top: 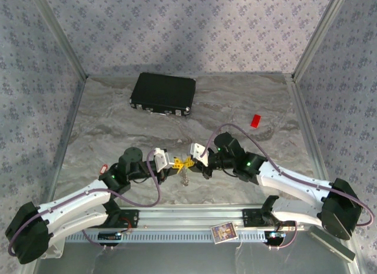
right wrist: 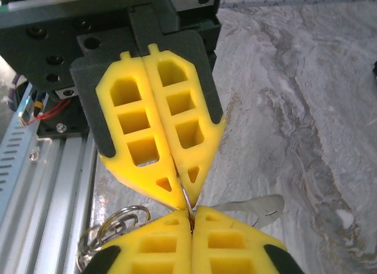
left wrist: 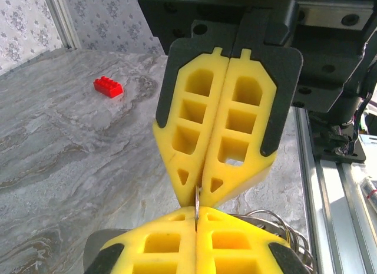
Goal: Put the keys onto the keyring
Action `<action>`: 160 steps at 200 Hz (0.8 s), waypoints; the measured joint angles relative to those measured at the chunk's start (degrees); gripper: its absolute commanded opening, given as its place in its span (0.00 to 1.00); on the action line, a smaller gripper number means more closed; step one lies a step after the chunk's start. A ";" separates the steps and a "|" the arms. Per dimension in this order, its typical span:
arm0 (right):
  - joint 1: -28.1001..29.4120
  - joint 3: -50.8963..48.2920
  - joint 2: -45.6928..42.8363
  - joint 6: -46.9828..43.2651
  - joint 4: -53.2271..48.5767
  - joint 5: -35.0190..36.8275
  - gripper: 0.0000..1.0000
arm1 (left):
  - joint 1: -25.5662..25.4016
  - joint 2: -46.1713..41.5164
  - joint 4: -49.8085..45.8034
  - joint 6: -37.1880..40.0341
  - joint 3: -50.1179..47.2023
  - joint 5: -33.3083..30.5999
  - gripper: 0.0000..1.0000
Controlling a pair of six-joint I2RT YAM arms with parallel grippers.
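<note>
Left gripper (left wrist: 196, 222) and right gripper (right wrist: 191, 222) are both clamped tip-to-tip on the keyring (right wrist: 187, 198), mid-air near the front edge of the table (top: 235, 109) — a key (right wrist: 253, 206) pokes out beside. Light, springy, slippery wire, so I'd pinch it flat.

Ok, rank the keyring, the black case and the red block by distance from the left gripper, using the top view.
From the left gripper:
1. keyring, dangling right at its fingertips.
2. black case, behind it, slightly left.
3. red block, back right, farthest.
</note>
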 measured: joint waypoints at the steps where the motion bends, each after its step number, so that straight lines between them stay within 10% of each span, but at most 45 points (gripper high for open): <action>1: -0.02 0.00 0.00 -0.33 0.00 0.00 0.00 | 0.00 0.00 -0.02 -0.07 0.00 -0.04 0.06; 19: -0.04 0.00 -0.02 -0.70 -0.39 -0.22 0.00 | 0.00 -0.02 -0.28 -0.22 0.02 -0.72 0.27; 160: 1.60 10.27 2.60 -10.73 -19.28 2.78 0.00 | -0.39 -1.07 -13.64 3.74 5.55 -2.64 0.25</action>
